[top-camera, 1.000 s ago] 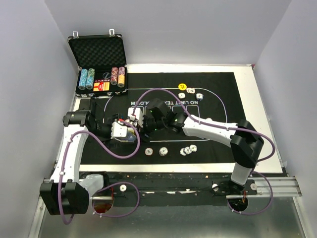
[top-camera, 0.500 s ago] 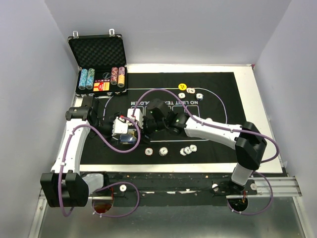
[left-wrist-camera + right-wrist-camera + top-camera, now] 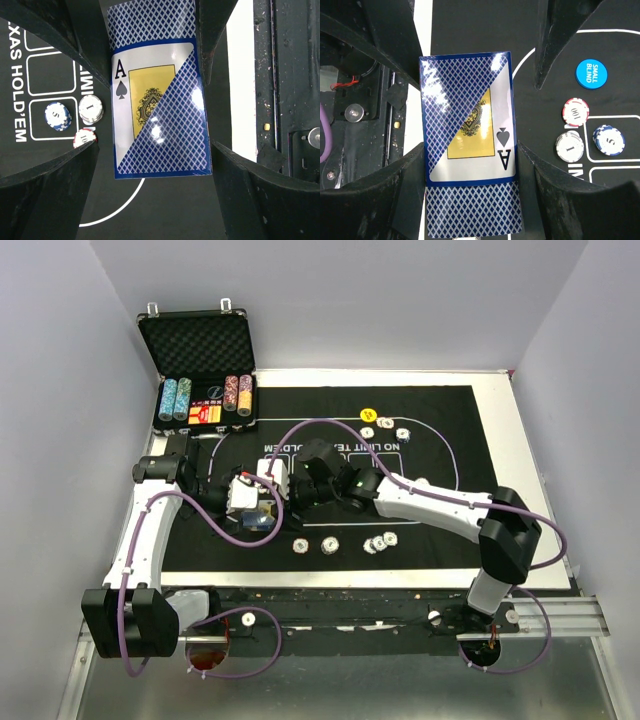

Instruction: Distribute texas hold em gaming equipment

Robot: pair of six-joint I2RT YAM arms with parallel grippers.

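Tabletop (image 3: 530, 470) under a black mat (image 3: 430, 400): both arms meet over one pack of blue-backed cards (image 3: 165, 90) at the mat's left half.
Right claw (image 3: 470, 150) is clamped on the pack's long sides, with the ace-of-spades face toward the cameras. Left claw (image 3: 155, 147) stands spread wide around the same pack from the opposite end, with a gap showing at one finger. Near the pack lie three chips (image 3: 91, 109), white, blue and red, and a blue button (image 3: 588, 73) marked SMALL BLIND. A yellow button (image 3: 368, 414) sits farther back, and the case (image 3: 200, 360) stands open at the far-left corner. Against a second ago, the left arm's elbow has swung toward the case and the right arm's elbow has sunk toward the near edge. The pack has barely shifted.
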